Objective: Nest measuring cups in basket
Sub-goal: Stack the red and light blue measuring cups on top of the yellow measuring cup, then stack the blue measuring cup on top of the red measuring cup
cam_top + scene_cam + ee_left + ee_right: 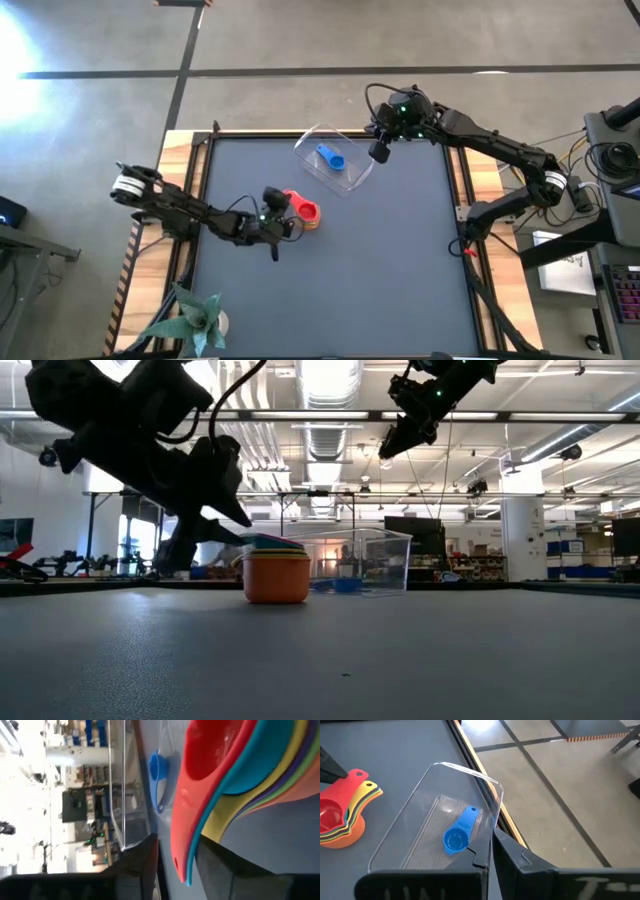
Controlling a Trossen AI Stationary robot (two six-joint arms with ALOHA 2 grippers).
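Your left hand (283, 217), fingers parted around the handles, sits at the nested stack (303, 210) mid-desk (400, 270), while the pressed-shut right hand (380, 151) hovers by the basket (352, 176) at upper centre, which holds only the blue cup (331, 157); moving the stack in remains.

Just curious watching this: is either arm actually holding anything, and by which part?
Right gripper, shut above the basket, holds nothing. Left gripper is at the nested cups' handles; it is not gripping them.
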